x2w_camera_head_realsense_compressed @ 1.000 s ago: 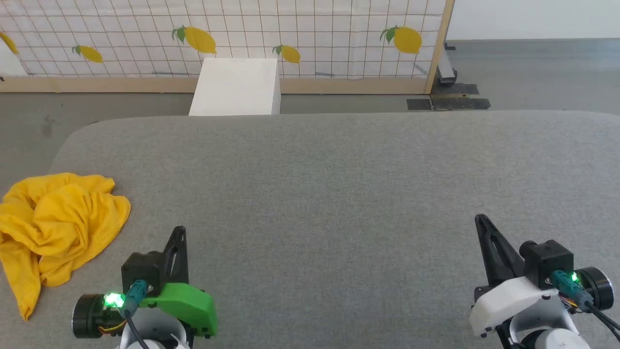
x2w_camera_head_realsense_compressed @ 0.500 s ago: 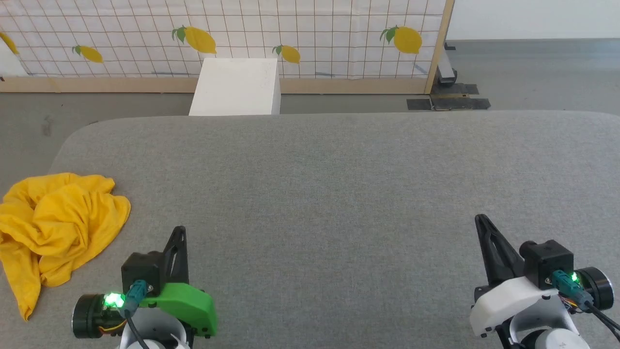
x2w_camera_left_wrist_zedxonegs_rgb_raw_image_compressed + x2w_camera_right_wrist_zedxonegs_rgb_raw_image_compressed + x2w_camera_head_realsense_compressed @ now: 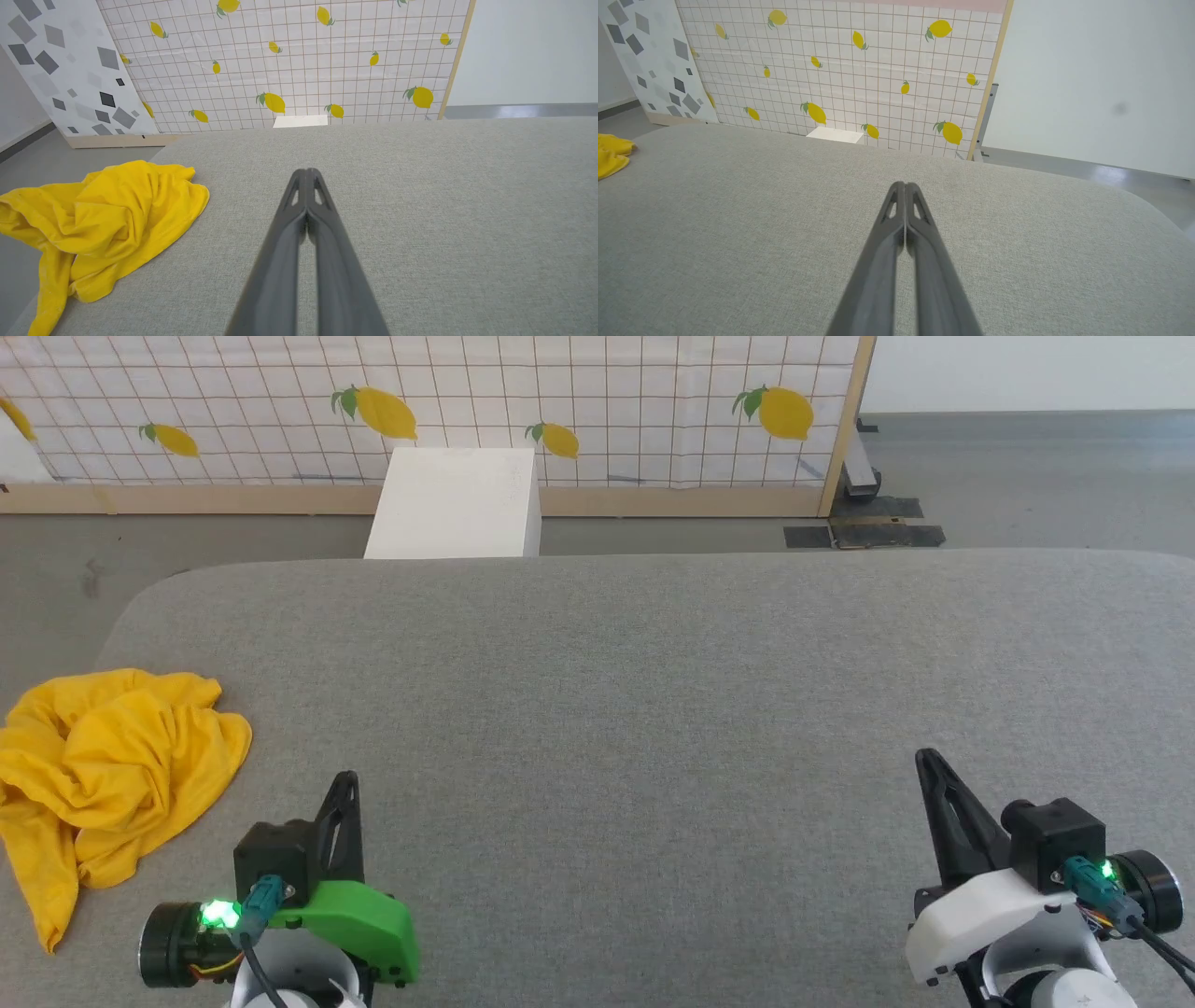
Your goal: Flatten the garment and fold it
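Note:
The garment point(image 3: 103, 775) is a bright yellow shirt lying crumpled in a heap at the left edge of the grey padded table point(image 3: 653, 691), with one end hanging over that edge. In the left wrist view the garment point(image 3: 103, 219) lies left of my fingers; its edge point(image 3: 609, 154) shows at the far left of the right wrist view. My left gripper point(image 3: 347, 779) is shut and empty, a little to the right of the heap. My right gripper point(image 3: 926, 758) is shut and empty at the table's near right. Both gripper tips, left point(image 3: 307, 172) and right point(image 3: 904, 185), hover over bare table.
A white box point(image 3: 457, 504) stands on the floor beyond the table's far edge. Behind it runs a lemon-print tiled panel point(image 3: 597, 401) with a wooden frame. Grey floor lies left of the table beside the garment.

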Robot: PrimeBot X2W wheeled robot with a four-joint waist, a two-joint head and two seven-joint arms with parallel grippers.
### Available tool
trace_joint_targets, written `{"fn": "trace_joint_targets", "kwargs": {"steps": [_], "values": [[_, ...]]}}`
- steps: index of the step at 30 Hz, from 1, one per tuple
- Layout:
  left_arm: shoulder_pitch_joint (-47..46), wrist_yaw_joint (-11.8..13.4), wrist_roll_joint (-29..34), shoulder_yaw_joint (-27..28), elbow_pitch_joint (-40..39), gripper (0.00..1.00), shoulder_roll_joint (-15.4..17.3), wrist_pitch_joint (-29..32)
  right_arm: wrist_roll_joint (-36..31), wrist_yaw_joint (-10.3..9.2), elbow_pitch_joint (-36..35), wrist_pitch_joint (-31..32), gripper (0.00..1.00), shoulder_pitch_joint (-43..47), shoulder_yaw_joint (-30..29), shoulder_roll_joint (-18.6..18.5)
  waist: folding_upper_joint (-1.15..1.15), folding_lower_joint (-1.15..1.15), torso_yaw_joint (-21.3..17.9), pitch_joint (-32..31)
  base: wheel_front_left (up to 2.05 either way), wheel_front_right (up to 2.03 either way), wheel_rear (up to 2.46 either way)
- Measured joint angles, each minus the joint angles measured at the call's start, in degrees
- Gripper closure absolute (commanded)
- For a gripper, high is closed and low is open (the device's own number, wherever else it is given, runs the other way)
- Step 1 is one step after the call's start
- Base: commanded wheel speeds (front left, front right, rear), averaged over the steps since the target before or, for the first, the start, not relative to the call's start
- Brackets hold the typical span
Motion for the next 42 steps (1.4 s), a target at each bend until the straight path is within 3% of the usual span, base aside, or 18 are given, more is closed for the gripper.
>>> {"fn": "trace_joint_targets", "kwargs": {"steps": [1, 26, 42], "values": [[0.02, -0.02, -0.03, -0.01, -0.01, 0.00, 0.01, -0.01, -0.01, -0.03, 0.00, 0.01, 0.00, 0.02, -0.01, 0.00, 0.00, 0.00, 0.00, 0.00, 0.00, 0.00, 0.00], [0.35, -0.59, -0.65, -0.18, -1.11, 0.00, 0.01, -2.04, 1.05, -0.05, -0.09, -2.03, 0.00, 0.29, -1.68, 0.00, 0.00, 0.00, 0.32, 0.17, 0.00, 0.00, 0.00], [0.74, -0.63, -1.43, 0.20, -2.11, 0.00, 0.01, -4.07, 1.21, -0.05, -0.62, -4.09, 0.00, 0.78, -2.04, 0.00, 0.00, 0.00, 3.32, 0.04, 0.00, 0.00, 0.00]]}}
